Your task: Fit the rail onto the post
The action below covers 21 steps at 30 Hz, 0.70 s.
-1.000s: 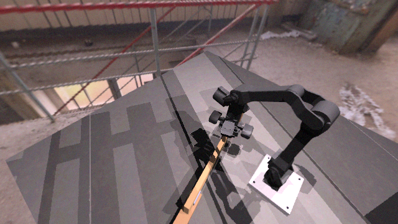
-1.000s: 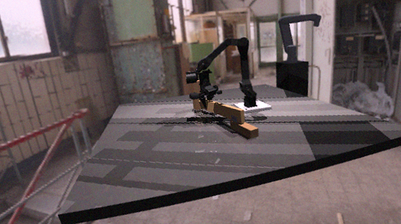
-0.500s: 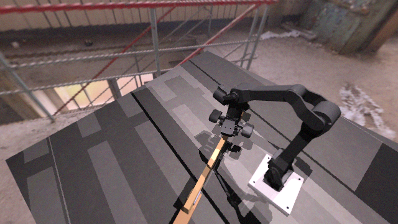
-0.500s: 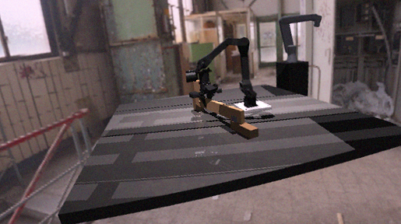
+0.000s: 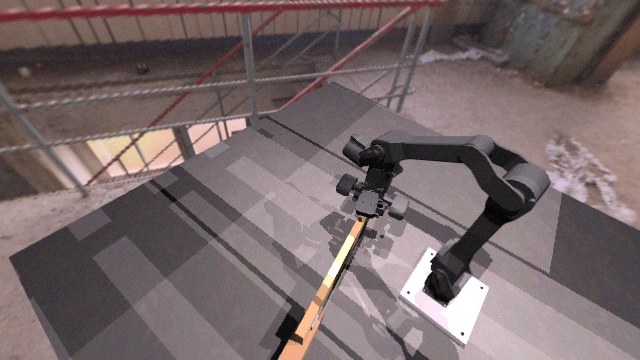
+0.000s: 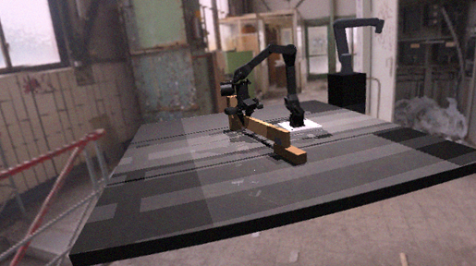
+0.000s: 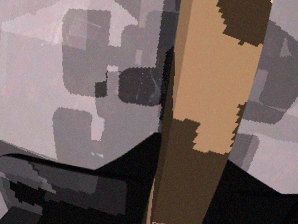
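The long tan rail (image 5: 341, 255) (image 6: 267, 129) (image 7: 215, 85) runs from the gripper to the low footboard block (image 5: 295, 350) (image 6: 295, 155), where its far end rests. Its near end is raised off the table, and the rail looks roughly level. My gripper (image 5: 364, 216) (image 6: 244, 118) is shut on the rail close to its near end. The wooden post (image 6: 231, 102) stands upright just behind the gripper in the exterior view. The gripper hides the joint between rail and post. The pegs and holes are not visible, so I cannot tell whether they are engaged or whether rail and post touch.
The arm's white base plate (image 5: 457, 320) (image 6: 314, 125) stands beside the rail on the patterned grey table top (image 5: 165, 270) (image 6: 175, 185). The arm arches over from the base to the post end. Dark shadows lie along the rail.
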Motion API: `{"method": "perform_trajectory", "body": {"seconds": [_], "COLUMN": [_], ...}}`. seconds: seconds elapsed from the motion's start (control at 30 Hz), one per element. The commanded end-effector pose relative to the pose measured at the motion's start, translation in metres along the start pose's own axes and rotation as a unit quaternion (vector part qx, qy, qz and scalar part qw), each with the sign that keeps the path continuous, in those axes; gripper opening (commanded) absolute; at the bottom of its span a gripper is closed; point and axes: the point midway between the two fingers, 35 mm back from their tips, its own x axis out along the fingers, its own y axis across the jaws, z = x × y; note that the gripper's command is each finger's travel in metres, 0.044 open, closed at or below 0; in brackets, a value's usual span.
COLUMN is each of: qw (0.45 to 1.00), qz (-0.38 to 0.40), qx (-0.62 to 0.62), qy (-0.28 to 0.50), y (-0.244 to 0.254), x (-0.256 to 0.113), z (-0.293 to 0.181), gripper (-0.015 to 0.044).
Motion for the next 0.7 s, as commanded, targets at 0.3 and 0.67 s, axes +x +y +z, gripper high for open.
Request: {"method": "perform_trajectory", "body": {"seconds": [0.3, 0.67], "qw": [1.0, 1.0], "qz": [-0.006, -0.006], "qx": [0.001, 0.001], "qy": [-0.001, -0.001], "y": [-0.0023, -0.0019], "x": [-0.0073, -0.0018], "z": [0.0001, 0.0002], "gripper": [0.0, 0.0]}}
